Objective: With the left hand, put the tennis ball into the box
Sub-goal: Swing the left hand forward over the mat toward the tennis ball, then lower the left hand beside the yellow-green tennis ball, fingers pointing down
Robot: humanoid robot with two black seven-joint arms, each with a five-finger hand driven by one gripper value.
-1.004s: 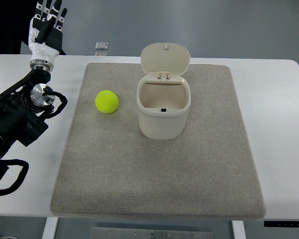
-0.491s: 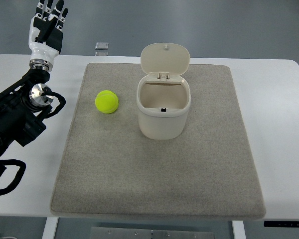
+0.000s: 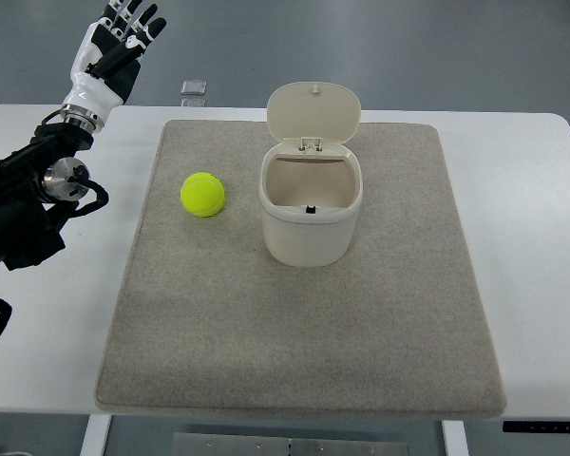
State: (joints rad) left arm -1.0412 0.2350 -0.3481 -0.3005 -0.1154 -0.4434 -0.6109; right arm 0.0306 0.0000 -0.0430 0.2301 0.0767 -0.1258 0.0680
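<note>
We looked down on a white counter point(image 3: 522, 237) with rounded far corners, and a grey felt-like mat point(image 3: 294, 342) covered most of its middle. Beyond the far edge we saw a smooth grey-blue floor point(image 3: 437, 47), evenly lit, with a soft sheen and no hard shadows. A small pale square item point(image 3: 194, 89) sat just past the counter's far edge; we could not tell what it was. Below the near edge a grey frame part point(image 3: 313, 443) showed under the counter
</note>
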